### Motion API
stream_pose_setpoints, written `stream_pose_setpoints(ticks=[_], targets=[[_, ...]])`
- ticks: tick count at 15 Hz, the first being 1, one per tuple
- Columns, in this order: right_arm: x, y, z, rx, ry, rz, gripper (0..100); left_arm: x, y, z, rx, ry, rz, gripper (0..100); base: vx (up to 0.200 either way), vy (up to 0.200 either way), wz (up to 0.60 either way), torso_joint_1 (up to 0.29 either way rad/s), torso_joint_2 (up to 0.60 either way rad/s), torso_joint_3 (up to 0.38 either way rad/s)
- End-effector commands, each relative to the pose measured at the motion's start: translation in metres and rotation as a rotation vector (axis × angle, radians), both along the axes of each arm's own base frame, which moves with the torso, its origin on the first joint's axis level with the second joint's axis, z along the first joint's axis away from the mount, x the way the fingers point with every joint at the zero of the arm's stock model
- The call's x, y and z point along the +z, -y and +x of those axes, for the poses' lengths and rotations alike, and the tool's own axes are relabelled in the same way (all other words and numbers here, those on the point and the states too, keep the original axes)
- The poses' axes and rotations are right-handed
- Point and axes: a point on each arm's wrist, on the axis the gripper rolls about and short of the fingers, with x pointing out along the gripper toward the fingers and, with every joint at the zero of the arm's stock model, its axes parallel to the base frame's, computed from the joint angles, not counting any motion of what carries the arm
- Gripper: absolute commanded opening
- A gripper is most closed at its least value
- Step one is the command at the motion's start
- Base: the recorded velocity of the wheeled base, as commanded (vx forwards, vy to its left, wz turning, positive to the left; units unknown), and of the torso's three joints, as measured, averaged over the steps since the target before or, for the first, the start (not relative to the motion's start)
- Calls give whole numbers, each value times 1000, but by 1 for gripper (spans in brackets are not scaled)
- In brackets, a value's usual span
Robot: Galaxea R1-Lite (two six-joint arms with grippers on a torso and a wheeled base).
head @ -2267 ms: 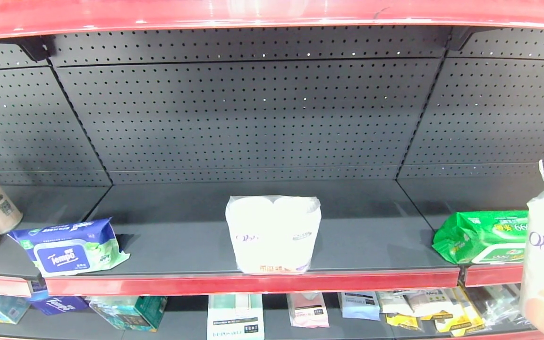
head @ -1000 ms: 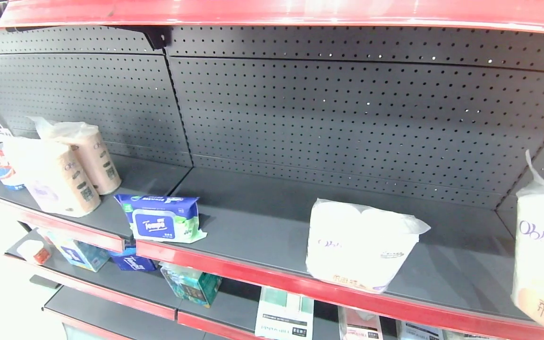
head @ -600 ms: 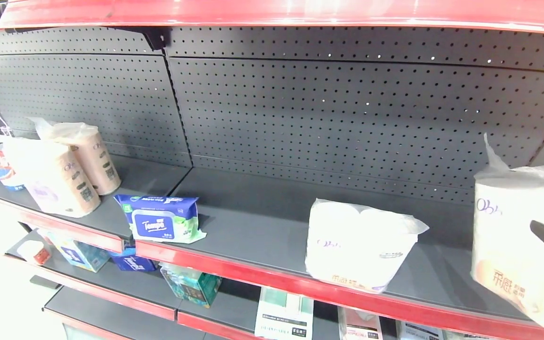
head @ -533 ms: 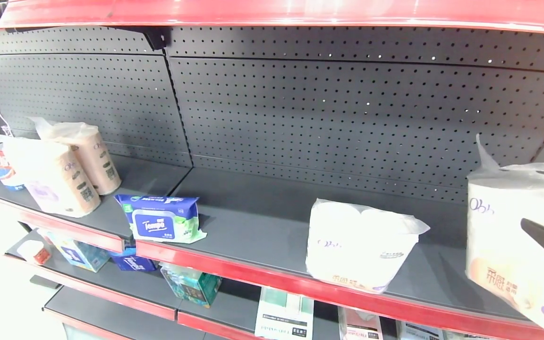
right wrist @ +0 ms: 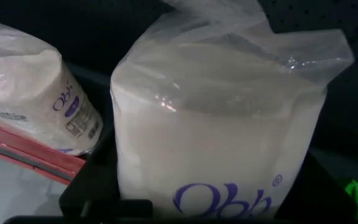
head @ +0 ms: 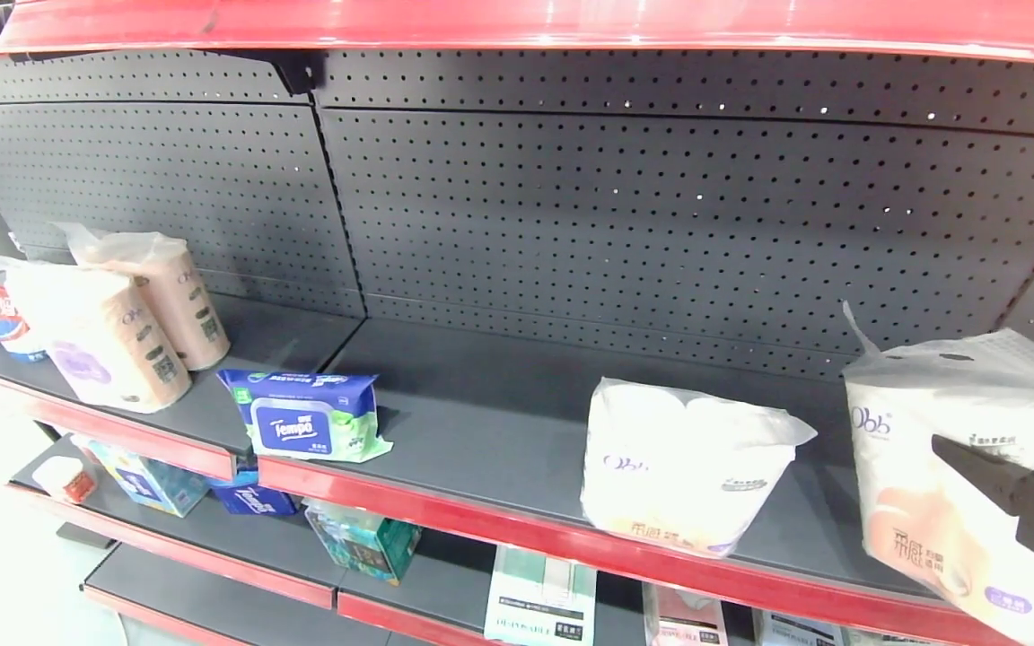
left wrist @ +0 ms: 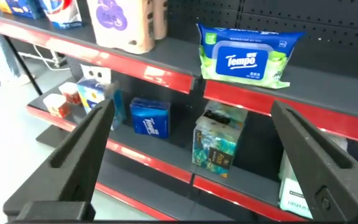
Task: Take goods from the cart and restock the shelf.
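My right gripper (head: 1006,484) is shut on a white pack of paper rolls (head: 939,449), held upright over the right end of the dark middle shelf (head: 499,422). In the right wrist view the same pack (right wrist: 222,143) sits between the black fingers (right wrist: 98,193). A second white pack (head: 679,462) stands on the shelf just left of it, and it is the white pack (right wrist: 36,93) off to the side in the right wrist view. My left gripper (left wrist: 191,168) is open and holds nothing, low in front of the shelf's red edge.
A blue wet-wipes pack (head: 306,417) lies at the shelf front; the left wrist view has that wipes pack (left wrist: 247,53) too. Brown roll packs (head: 113,332) stand further left. Boxes (left wrist: 216,140) and packets fill the lower shelf. A perforated back panel (head: 616,197) closes the rear.
The head camera swung left early on. Over the last second my right gripper carried its pack down and leftward over the shelf, toward the standing white pack.
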Motion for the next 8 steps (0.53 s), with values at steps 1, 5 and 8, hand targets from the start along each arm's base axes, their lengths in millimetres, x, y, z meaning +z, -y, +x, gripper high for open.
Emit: stream_pose_setpoints(ticks=[1,5,8], targets=[[-1,-1,4,3,-14,-2,0,0,0,0,-12,-4,8,100,0,0,0,0,0,0],[-2,0,4,-4,-17,-4,0,0,0,0,-8,-4,8,100,0,0,0,0,0,0],[-7,3,17,-31,-68,-14,0,0,0,0,-9,-2,8,100,0,0,0,0,0,0]])
